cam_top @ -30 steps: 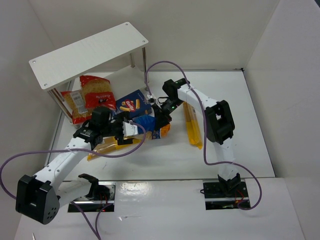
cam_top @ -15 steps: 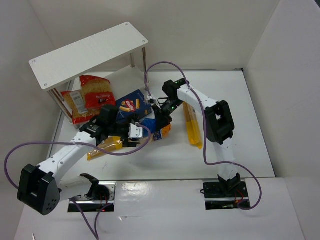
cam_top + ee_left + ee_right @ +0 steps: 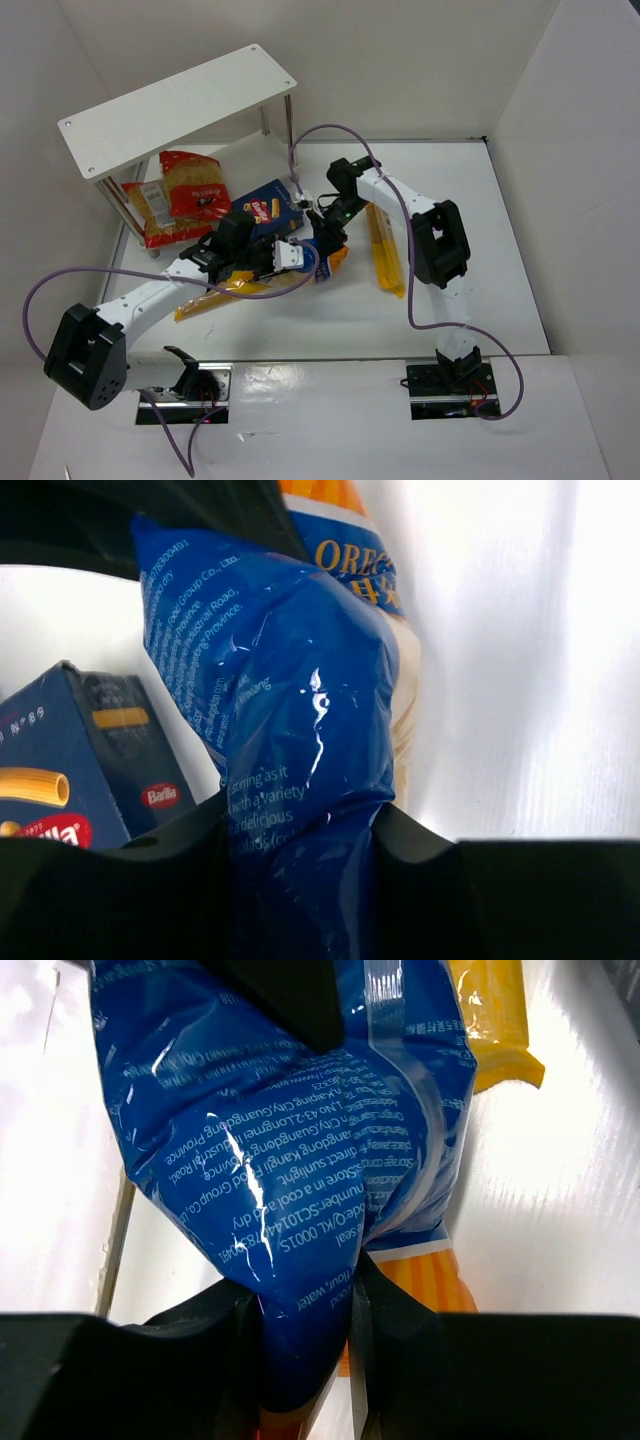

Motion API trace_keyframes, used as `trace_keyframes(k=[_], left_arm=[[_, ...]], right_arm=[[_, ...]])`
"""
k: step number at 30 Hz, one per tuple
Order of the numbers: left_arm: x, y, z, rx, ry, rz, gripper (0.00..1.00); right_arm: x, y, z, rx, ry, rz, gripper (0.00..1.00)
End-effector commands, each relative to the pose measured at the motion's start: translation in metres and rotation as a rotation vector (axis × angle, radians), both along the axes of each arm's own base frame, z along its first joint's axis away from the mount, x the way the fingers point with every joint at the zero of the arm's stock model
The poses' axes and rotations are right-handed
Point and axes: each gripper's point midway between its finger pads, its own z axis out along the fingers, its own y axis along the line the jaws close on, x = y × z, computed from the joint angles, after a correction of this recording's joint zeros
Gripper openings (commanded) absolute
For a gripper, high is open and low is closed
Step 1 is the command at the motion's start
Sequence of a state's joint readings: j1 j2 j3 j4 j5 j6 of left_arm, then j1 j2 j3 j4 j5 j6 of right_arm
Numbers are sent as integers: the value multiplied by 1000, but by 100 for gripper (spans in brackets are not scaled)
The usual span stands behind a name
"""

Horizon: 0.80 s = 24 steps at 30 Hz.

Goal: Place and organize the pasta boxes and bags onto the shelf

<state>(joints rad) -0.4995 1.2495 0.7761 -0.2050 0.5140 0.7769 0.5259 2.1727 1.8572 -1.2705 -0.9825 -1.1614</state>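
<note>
A crinkly blue bag (image 3: 323, 264) with an orange end hangs between both grippers near the table's middle. My left gripper (image 3: 300, 257) pinches one end, and in the left wrist view its jaws press both sides of the blue bag (image 3: 290, 680). My right gripper (image 3: 326, 236) grips the other end, squeezing the blue bag (image 3: 270, 1110) just above its orange stripe. The dark-blue pasta box (image 3: 266, 208) lies flat beside them, and a corner of the pasta box (image 3: 60, 770) shows in the left wrist view. The white shelf (image 3: 170, 110) stands at the back left.
A red-and-clear bag (image 3: 195, 185) and another pack (image 3: 150, 215) lie under the shelf's top board. One long yellow bag (image 3: 383, 250) lies under the right arm, also seen as a yellow bag (image 3: 490, 1020). A second long yellow bag (image 3: 210, 295) lies under the left arm.
My left arm has swung right to the blue bag and its open jaws have closed on it. The right gripper has stayed on the bag, its hold slightly looser.
</note>
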Motion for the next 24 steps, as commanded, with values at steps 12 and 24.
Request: trace_keyframes(k=[12,24], left_arm=[[46,14,54,-173,-66,356,0],[47,16,85,-291,11,383,0]], right_arm=[[19,5,114,307,107,-220,91],[42,-71,150,329,-88,-510,93]])
